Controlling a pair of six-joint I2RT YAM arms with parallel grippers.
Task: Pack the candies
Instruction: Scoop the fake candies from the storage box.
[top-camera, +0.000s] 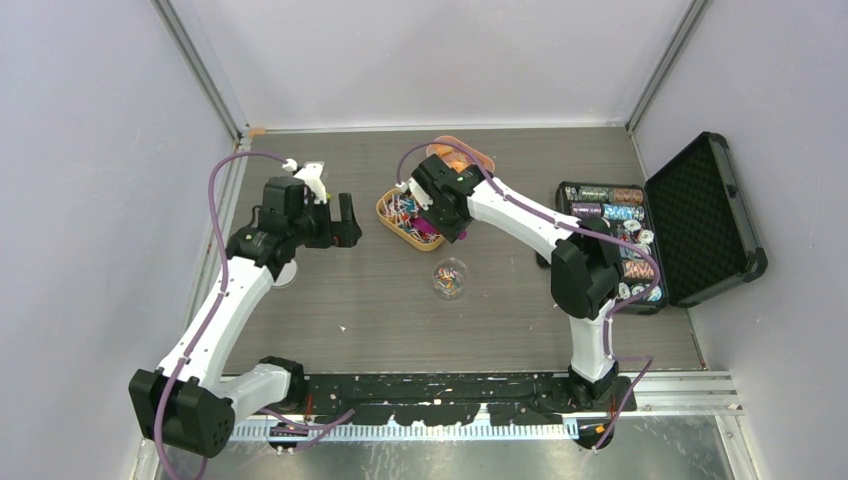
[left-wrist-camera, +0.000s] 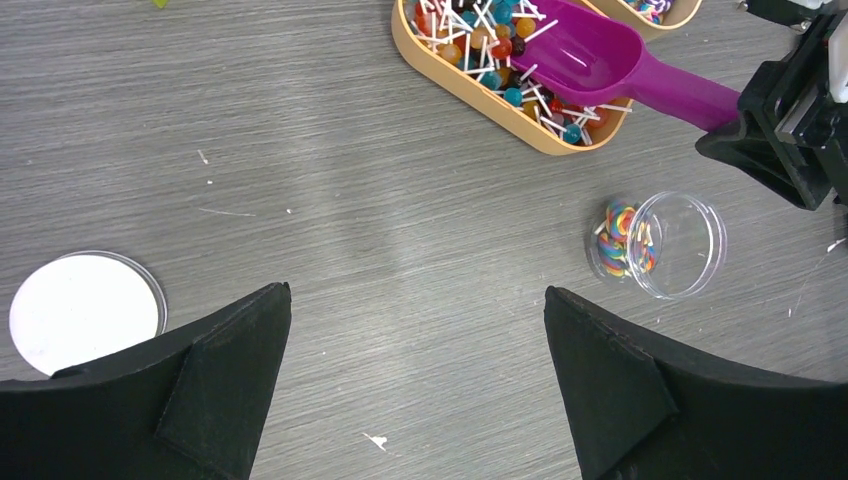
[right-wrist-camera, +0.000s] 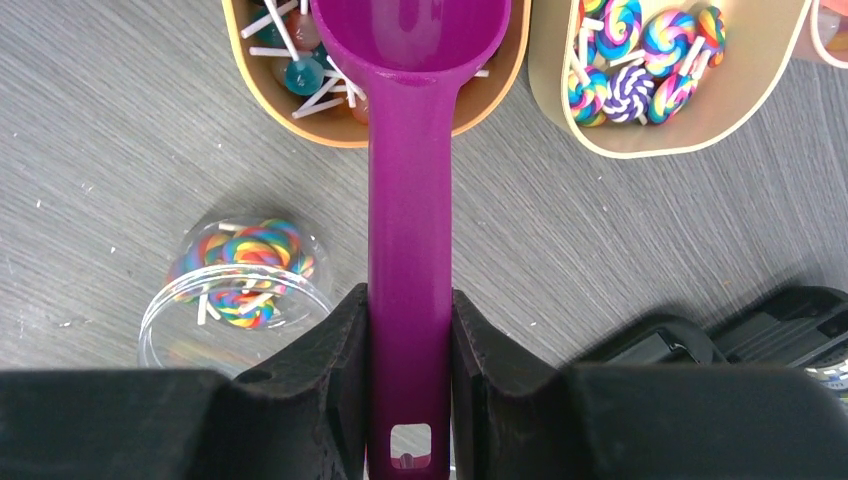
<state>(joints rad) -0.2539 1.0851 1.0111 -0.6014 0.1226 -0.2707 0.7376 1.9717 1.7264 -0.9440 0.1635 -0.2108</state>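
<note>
The candies (left-wrist-camera: 480, 40) are small ball lollipops on white sticks, in mixed colours, heaped in an orange tray (left-wrist-camera: 470, 88) (top-camera: 392, 217). My right gripper (right-wrist-camera: 410, 330) is shut on the handle of the magenta scoop (right-wrist-camera: 410, 200). The scoop's bowl (left-wrist-camera: 590, 50) lies in the tray among the candies and looks empty. A clear round jar (right-wrist-camera: 235, 300) (top-camera: 449, 277) stands near the tray and holds a few rainbow swirl lollipops (right-wrist-camera: 245, 270). My left gripper (left-wrist-camera: 417, 300) is open and empty above bare table, left of the jar.
A white round lid (left-wrist-camera: 85, 310) lies on the table at the left. A second beige tray (right-wrist-camera: 760, 90) with rainbow swirl lollipops stands behind the orange one. An open black case (top-camera: 620, 240) of poker chips stands at the right.
</note>
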